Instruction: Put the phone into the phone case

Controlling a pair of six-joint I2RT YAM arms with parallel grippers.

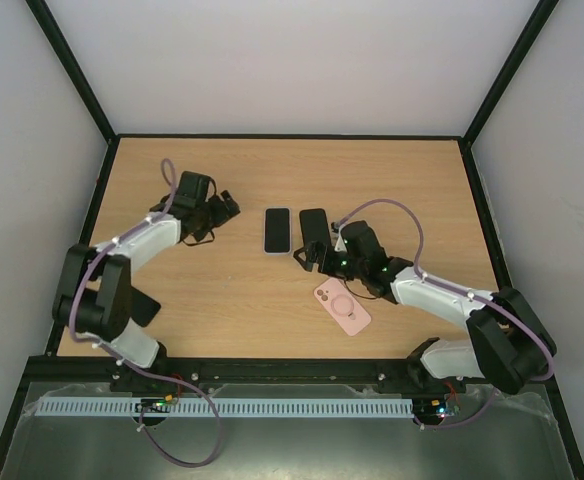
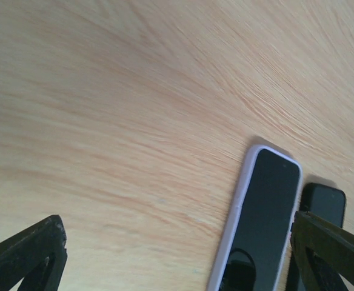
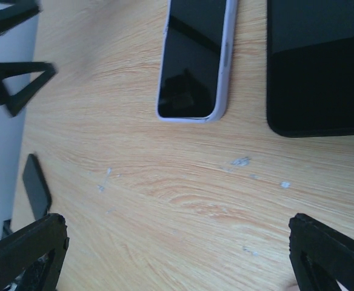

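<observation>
A phone with a lavender rim (image 1: 277, 231) lies screen up at mid table, and a black phone (image 1: 313, 227) lies right beside it. A pink phone case (image 1: 342, 306) with a ring on its back lies nearer the front. My left gripper (image 1: 226, 210) is open and empty, left of the lavender-rimmed phone (image 2: 259, 224); the black phone (image 2: 323, 205) shows behind its right finger (image 2: 331, 251). My right gripper (image 1: 307, 256) is open and empty, just in front of the black phone (image 3: 319, 66) and the lavender-rimmed phone (image 3: 195, 57), and behind the pink case.
A dark flat object (image 1: 144, 308) lies by the left arm's base and shows at the left of the right wrist view (image 3: 36, 185). A black frame (image 1: 292, 136) and white walls bound the wooden table (image 1: 392, 175).
</observation>
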